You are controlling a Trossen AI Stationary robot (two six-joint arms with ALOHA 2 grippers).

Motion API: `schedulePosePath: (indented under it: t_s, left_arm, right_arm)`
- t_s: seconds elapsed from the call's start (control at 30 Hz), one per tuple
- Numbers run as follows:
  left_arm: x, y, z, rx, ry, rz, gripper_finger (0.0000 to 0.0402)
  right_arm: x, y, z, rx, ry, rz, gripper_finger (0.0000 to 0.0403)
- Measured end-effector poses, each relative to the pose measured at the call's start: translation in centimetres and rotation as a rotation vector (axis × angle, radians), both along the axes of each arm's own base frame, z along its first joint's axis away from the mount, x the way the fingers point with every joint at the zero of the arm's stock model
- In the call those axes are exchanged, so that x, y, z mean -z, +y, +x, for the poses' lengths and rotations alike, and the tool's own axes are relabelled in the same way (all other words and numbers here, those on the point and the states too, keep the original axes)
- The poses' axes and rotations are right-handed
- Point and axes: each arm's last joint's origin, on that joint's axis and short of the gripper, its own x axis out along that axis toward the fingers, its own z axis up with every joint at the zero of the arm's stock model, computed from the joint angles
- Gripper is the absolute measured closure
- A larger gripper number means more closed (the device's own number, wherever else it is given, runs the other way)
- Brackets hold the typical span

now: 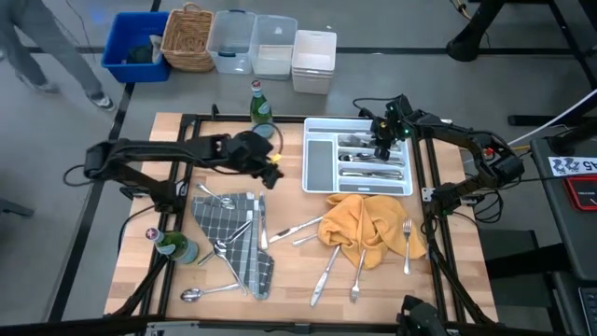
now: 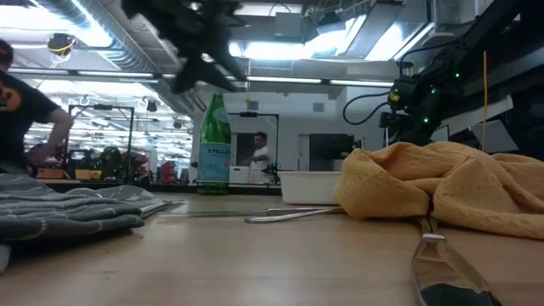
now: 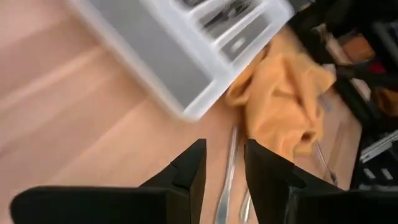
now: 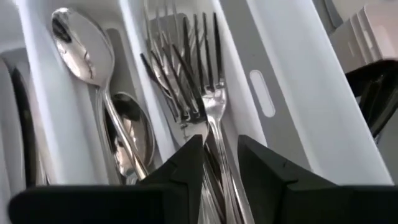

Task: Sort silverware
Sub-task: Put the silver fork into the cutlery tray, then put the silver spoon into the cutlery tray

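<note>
The silverware lies scattered. Spoons (image 1: pixel 219 247) rest on a grey checked cloth (image 1: pixel 233 233), knives (image 1: pixel 326 271) lie beside and partly under a yellow cloth (image 1: pixel 368 224), and a fork (image 1: pixel 407 245) lies at the right. More forks (image 4: pixel 199 93) and spoons (image 4: pixel 81 50) lie in the white tray (image 1: pixel 359 121). My right gripper (image 4: pixel 221 149) is open low over the fork compartment, and the fork handles run into the gap between its fingers. My left gripper (image 3: pixel 225 152) (image 1: pixel 266 168) is open and holds nothing, high above the table between the tray and the grey cloth. My right gripper points steeply down into the tray's fork compartment, its fingers (image 4: pixel 186 162) along either side of the fork handles (image 4: pixel 214 140). The forks lie flat in the compartment. Whether the fingers touch them, I cannot tell.
A green bottle (image 1: pixel 258 103) stands at the table's far edge and another (image 1: pixel 173 247) at the near left. Bins and a basket (image 1: pixel 187 37) stand on the floor beyond the table. People show in the room behind.
</note>
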Motion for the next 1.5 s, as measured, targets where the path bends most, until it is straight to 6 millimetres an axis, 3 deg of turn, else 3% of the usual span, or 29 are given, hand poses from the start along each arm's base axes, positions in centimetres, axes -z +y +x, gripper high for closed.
schedulePosePath:
  t_s: [0.23, 0.5, 0.73, 1.03, 1.23, 1.5]
  left_arm:
    - [-1.1, -0.9, -4.7, -0.031, 0.183, -0.065, 0.0306]
    - [0.3, -1.4, -7.3, 0.221, 0.498, 0.056, 0.0306]
    - [2.0, -1.4, -7.6, 0.502, 0.729, 0.152, 0.0306]
    - [5.0, -1.1, -6.3, 0.737, 0.859, 0.234, 0.0306]
    - [7.5, -1.2, -7.1, 0.801, 0.947, 0.194, 0.0306]
    - [9.9, -1.4, -8.0, 0.812, 0.964, 0.185, 0.0306]
  right_arm:
    - [0.0, 0.0, 0.0, 0.024, -0.011, 0.014, 0.0301]
    - [-0.1, 0.0, 0.1, 0.014, -0.022, 0.019, 0.0302]
    - [-0.2, 1.3, 1.8, -0.066, -0.028, 0.019, 0.0302]
    - [-0.7, 4.7, 5.2, -0.228, -0.042, 0.018, 0.0302]
    - [-2.7, 7.7, 6.5, -0.273, -0.091, -0.019, 0.0302]
    - [-6.1, 11.9, 6.9, -0.33, -0.23, -0.04, 0.0302]
